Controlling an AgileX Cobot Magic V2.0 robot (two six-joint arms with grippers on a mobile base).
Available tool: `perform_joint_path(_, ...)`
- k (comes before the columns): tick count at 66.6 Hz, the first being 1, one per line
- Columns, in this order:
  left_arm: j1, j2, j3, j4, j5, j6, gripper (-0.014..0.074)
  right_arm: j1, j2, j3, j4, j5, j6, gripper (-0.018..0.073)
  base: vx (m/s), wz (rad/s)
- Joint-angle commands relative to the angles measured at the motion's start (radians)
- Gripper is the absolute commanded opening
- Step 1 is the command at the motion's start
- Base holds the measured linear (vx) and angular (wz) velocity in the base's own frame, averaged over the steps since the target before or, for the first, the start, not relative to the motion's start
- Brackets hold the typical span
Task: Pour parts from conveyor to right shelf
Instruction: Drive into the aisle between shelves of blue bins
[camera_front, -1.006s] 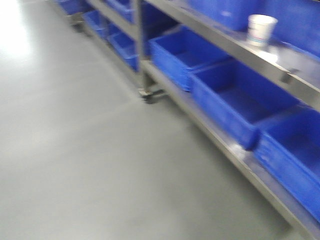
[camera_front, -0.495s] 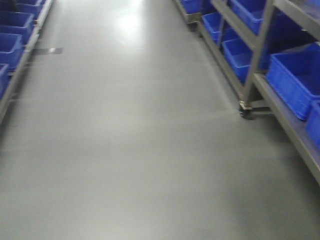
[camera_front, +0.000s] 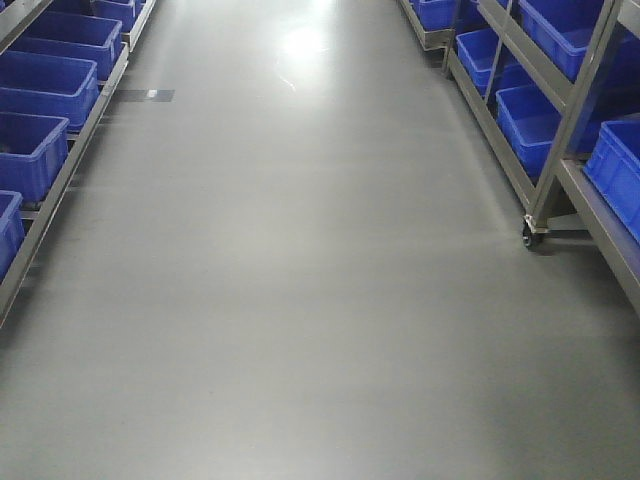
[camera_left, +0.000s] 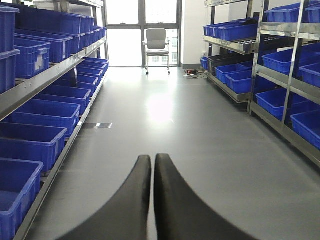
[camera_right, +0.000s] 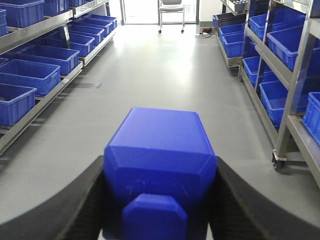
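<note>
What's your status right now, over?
Left gripper: jaws shut, empty. Right gripper: jaws shut on blue block. Aisle floor unobstructed; office chair at far end.

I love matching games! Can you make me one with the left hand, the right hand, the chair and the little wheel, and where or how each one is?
Things:
1. left hand
2. right hand
3. chair
4. wheel

Matches:
A. under a post of the right shelf
B. shut, nothing in it
C. far away by the windows
D. squeezing the blue block

Pairs: 1-B, 2-D, 3-C, 4-A
</note>
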Motion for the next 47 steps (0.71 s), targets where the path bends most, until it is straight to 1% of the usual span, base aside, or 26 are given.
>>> perform_joint_path(1,-0.008,-0.006,-0.02,-0.006,-0.072,-0.007,-0.0006,-0.002,0.018,-0.025,-0.006,-0.076,-0.002,-0.0005,0.09,0.06)
perform_joint_path(24,-0.008,-0.006,-0.02,-0.006,-0.072,-0.007,-0.0006,-0.002,0.018,-0.025,-0.006,-0.076,-0.002,-0.0005,0.18,0.14)
perform_joint_path(47,-0.008,-0.006,-0.02,-0.006,-0.072,-0.007,-0.0006,-0.002,0.018,-0.025,-0.006,-0.076,-0.002,-0.0005,0.36,-0.03)
